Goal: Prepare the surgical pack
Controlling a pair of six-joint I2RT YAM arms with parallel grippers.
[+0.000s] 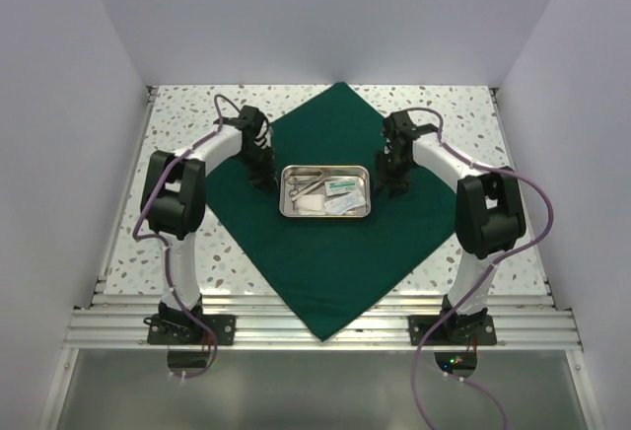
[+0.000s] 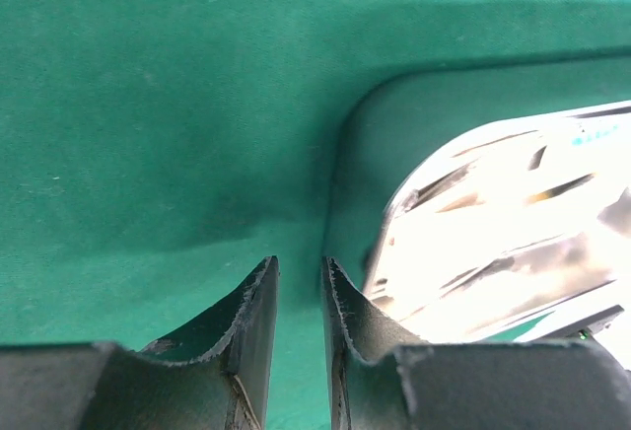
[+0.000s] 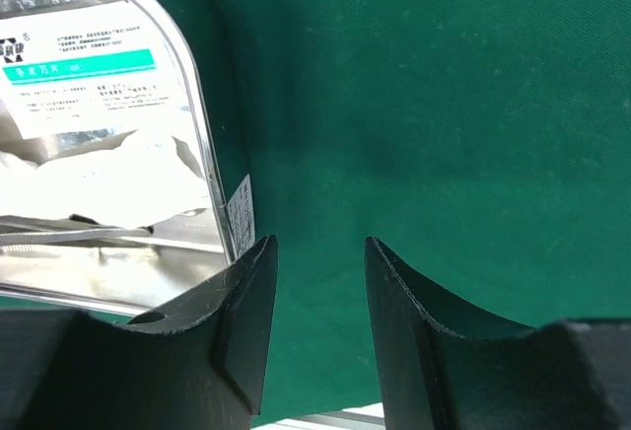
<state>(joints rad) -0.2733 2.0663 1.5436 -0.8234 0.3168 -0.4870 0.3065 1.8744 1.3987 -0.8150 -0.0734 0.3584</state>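
The surgical pack's dark green drape (image 1: 330, 257) lies flat as a diamond on the table, one corner hanging over the near edge. A steel tray (image 1: 288, 193) rests at its middle. My left gripper (image 1: 262, 179) hovers low over the drape just left of the tray. In the left wrist view its jaws (image 2: 299, 262) stand a narrow gap apart with only drape (image 2: 148, 105) between them. My right gripper (image 1: 392, 185) is just right of the tray. In the right wrist view it (image 3: 320, 241) is open and empty over the drape (image 3: 444, 105).
The tray holds metal instruments (image 1: 308, 181), a printed packet (image 1: 342, 187) and white gauze (image 1: 311, 205). The tray's rim (image 3: 202, 154) and packet (image 3: 79, 70) show beside my right fingers. The speckled tabletop (image 1: 177, 114) is walled on three sides.
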